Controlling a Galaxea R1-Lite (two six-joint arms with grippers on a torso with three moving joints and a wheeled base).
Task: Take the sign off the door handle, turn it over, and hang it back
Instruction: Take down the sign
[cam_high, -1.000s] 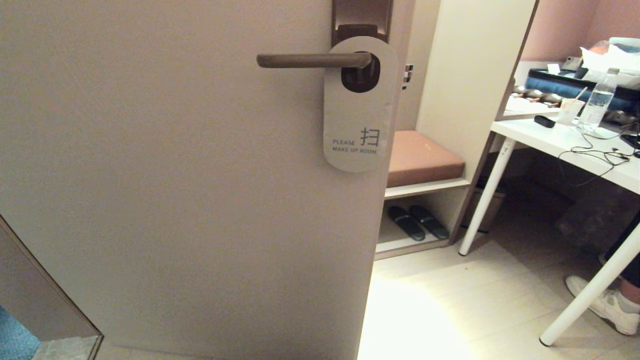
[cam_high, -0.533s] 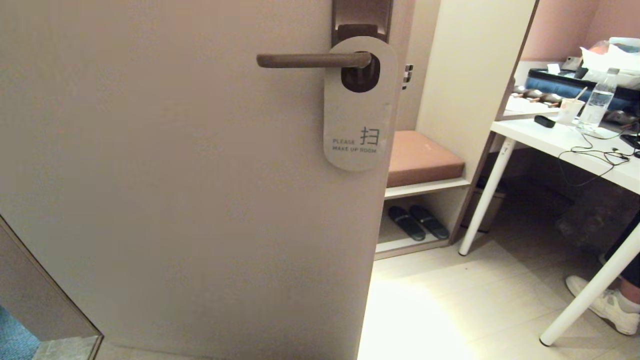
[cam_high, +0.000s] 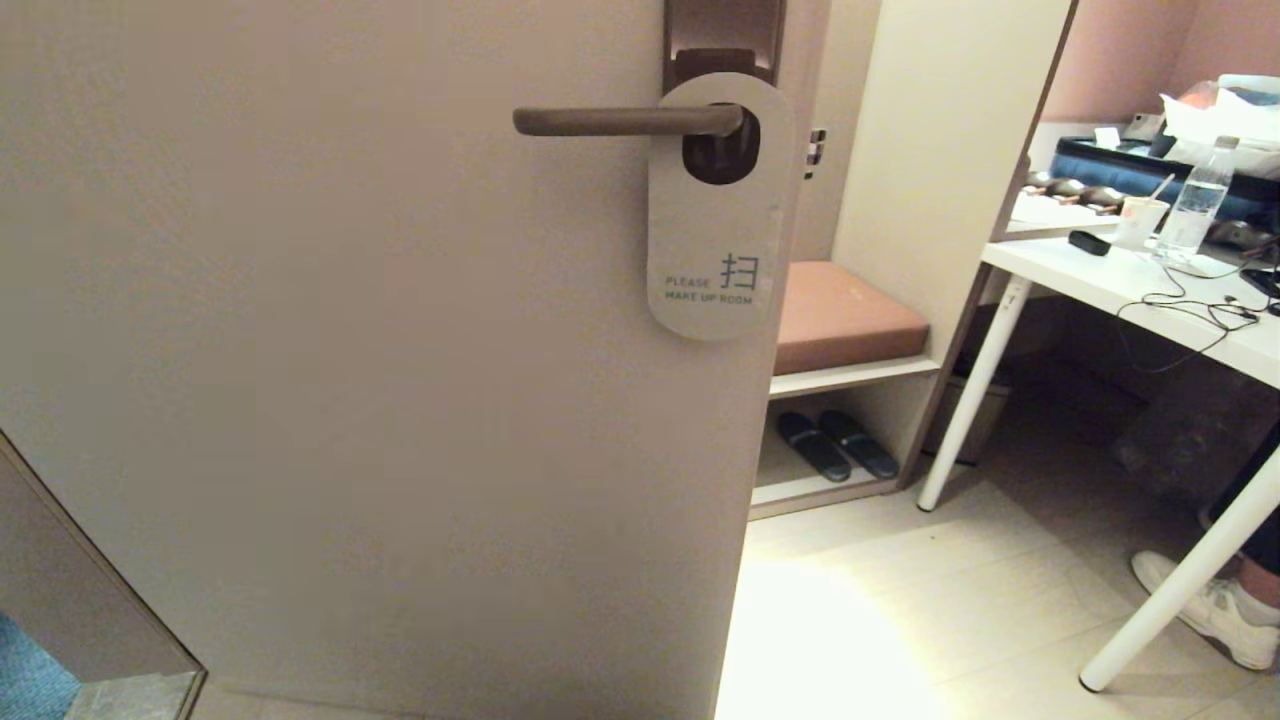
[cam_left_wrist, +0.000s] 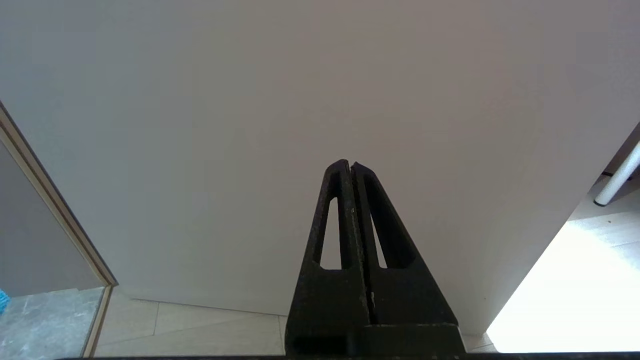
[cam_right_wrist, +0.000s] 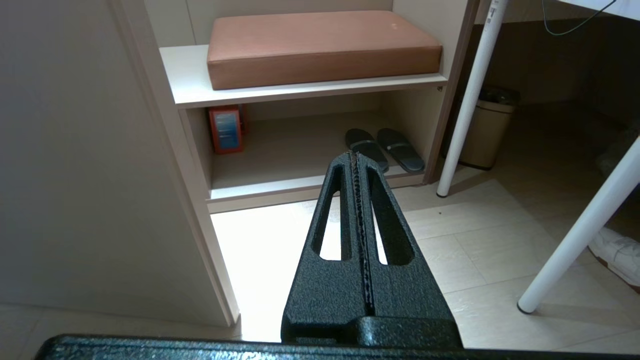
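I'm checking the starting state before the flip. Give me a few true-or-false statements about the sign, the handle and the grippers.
1. The sign hangs on the door handle. True.
2. The sign's slate-blue "DO NOT DISTURB" side faces out. False: the off-white "MAKE UP ROOM" side does.
3. The left gripper has shut jaws. True.
4. The right gripper holds the sign. False: it is shut on nothing, low, facing the slippers.
5. The handle lever points straight down. False: it lies horizontal.
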